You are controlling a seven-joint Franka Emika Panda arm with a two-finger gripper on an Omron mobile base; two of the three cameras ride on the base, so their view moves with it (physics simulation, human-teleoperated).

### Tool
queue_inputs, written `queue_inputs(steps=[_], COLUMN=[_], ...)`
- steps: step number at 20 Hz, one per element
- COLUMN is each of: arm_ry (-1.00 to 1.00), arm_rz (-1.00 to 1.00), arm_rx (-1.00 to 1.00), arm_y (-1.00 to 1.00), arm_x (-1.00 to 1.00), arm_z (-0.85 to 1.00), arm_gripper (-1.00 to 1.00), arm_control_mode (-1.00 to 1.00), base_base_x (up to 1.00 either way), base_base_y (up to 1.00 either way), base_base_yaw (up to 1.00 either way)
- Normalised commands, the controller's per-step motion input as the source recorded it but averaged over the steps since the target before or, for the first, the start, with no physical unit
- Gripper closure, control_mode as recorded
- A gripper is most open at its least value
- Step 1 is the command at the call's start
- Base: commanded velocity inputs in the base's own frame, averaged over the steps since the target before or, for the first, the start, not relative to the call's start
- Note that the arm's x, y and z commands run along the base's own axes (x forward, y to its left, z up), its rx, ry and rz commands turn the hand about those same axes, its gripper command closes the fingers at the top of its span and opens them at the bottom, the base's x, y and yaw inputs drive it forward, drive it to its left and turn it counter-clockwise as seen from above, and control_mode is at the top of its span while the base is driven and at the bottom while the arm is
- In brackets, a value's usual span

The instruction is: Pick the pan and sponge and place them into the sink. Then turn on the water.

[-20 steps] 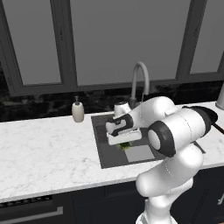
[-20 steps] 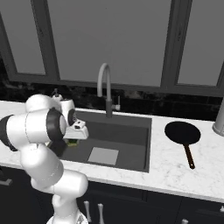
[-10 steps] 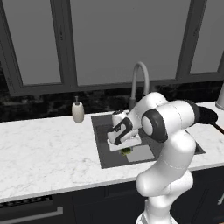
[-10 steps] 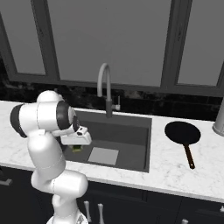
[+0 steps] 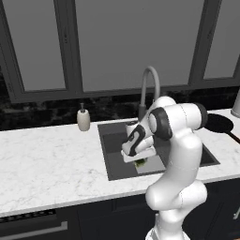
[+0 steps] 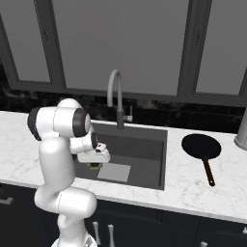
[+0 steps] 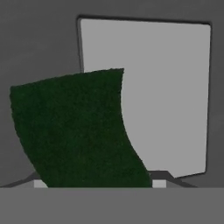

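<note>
The sponge (image 7: 74, 127), dark green on top, sits between my fingertips in the hand view. My gripper (image 5: 140, 161) is shut on it, low inside the sink (image 5: 112, 140), near the front wall. From the right base the sponge (image 6: 94, 165) shows as a green and yellow bit under the gripper (image 6: 95, 163), just left of the sink's light grey square patch (image 6: 115, 172). The black pan (image 6: 201, 145) lies on the counter right of the sink (image 6: 144, 144), handle toward the front. The pan (image 5: 218, 123) is partly hidden behind my arm in the left base view. No water runs from the faucet (image 6: 115, 91).
A beige soap dispenser (image 5: 83, 118) stands on the white marble counter left of the sink. The grey gooseneck faucet (image 5: 149, 82) rises behind the basin, close above my arm. A grey canister (image 6: 242, 130) stands at the far right. Dark windows line the back wall.
My hand has come down and toward the front of the basin with the sponge still in it, and the elbow has swung in over the sink. The pan has not moved.
</note>
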Motion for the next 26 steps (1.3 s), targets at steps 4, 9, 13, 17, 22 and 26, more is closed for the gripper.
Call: queue_inputs(steps=[4, 9, 13, 17, 22, 26], arm_ry=[0.01, 0.0, 0.0, 0.0, 0.0, 0.0], arm_rz=[0.0, 0.0, 0.0, 0.0, 0.0, 0.0], arm_rx=[0.0, 0.0, 0.0, 0.0, 0.0, 0.0], arm_y=[-0.16, -0.07, 0.0, 0.0, 0.0, 0.0], arm_x=[0.15, 0.12, 0.13, 0.14, 0.1, 0.03], arm_z=[-0.39, -0.34, -0.32, -0.31, -0.28, -0.06], arm_gripper=[1.0, 1.0, 1.0, 1.0, -1.0, -1.0], arm_control_mode=[-1.0, -1.0, -1.0, -1.0, -1.0, -1.0], base_base_x=[0.0, 0.0, 0.0, 0.0, 0.0, 0.0], base_base_y=[0.0, 0.0, 0.0, 0.0, 0.0, 0.0], base_base_yaw=[0.0, 0.0, 0.0, 0.0, 0.0, 0.0])
